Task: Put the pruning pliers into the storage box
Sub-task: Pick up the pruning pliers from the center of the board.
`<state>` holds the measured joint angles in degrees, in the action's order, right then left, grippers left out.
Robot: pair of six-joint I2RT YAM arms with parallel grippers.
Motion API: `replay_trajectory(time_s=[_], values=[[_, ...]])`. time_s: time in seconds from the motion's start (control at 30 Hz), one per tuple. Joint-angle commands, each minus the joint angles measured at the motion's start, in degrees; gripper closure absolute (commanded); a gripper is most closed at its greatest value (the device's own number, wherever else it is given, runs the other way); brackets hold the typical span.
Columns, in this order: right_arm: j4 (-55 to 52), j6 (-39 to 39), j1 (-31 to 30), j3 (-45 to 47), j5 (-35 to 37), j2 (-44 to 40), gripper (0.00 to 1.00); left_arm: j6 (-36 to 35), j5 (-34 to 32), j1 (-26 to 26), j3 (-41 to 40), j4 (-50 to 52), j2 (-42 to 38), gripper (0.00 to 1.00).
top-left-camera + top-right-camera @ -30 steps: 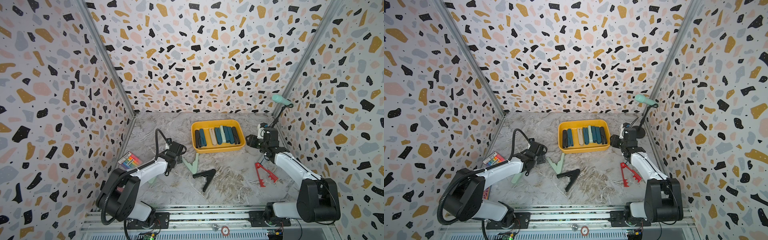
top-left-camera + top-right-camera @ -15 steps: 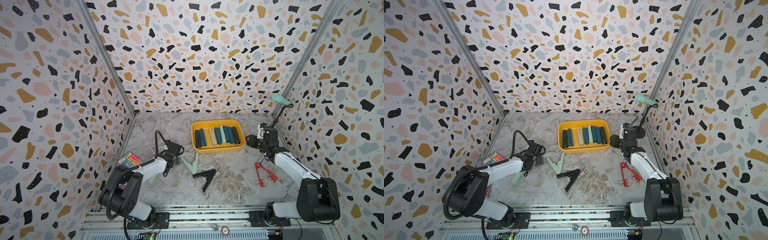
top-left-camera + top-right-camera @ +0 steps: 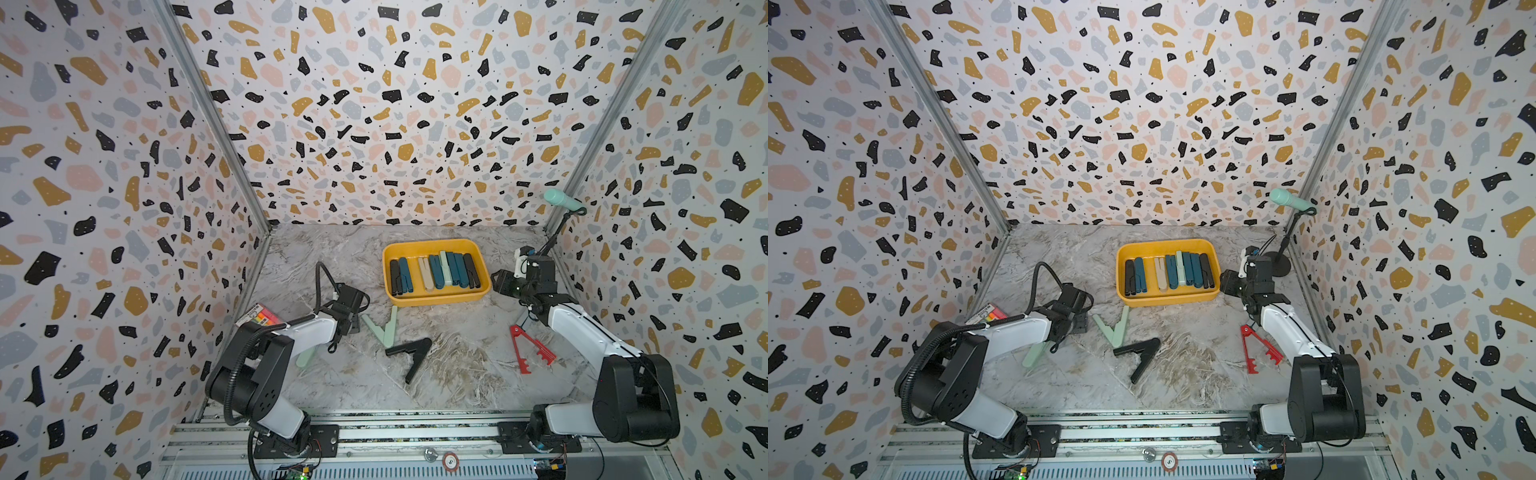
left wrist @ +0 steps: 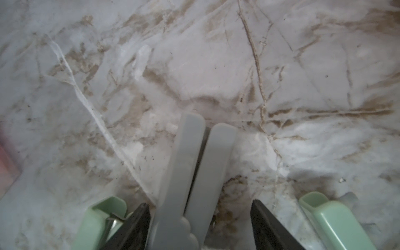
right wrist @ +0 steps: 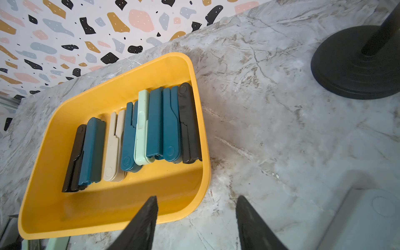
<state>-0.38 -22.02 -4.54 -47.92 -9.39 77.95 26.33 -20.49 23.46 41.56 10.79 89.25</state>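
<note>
The grey pruning pliers (image 4: pixel 194 173) lie flat on the marble tabletop (image 4: pixel 303 65), arms almost folded together, between the fingers of the left gripper (image 4: pixel 199 203). Its jaws straddle them with a gap on one side, so nothing is clamped. They look like light, rigid, smooth plastic, likely to skid or spring apart, so squeezing across both arms at mid-length seems safest. Mint pliers (image 3: pixel 385 338), black pliers (image 3: pixel 409 353) and red pliers (image 3: pixel 528 349) lie splayed nearby. The yellow storage box (image 3: pixel 436 299) holds a folded row. Beside it the right gripper (image 5: pixel 196 197) hovers, parted and empty.
</note>
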Motion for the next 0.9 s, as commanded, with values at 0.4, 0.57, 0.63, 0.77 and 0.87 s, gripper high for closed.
replay_trajectory(time_s=[0.4,0.57,0.63,0.77,0.87], values=[[-0.4,0.0,-0.1,-0.7,1.1,-0.8,0.4,0.7,3.1,-0.3,1.4,-3.8,3.3,0.35],[-0.8,0.2,-0.2,-0.4,1.5,-1.0,0.4,0.8,3.1,-0.5,1.6,-5.2,4.9,0.42],[-0.7,0.2,-0.1,-0.4,1.6,-1.0,0.4,1.0,3.3,-0.9,1.3,-5.8,4.8,0.51],[-0.7,0.3,-0.2,-0.3,1.9,-1.0,0.4,0.9,2.9,-1.1,0.7,-6.2,4.0,0.65],[-0.6,0.3,-0.1,-0.4,1.8,-1.0,0.4,0.7,2.5,-1.2,0.6,-6.0,4.0,0.65]])
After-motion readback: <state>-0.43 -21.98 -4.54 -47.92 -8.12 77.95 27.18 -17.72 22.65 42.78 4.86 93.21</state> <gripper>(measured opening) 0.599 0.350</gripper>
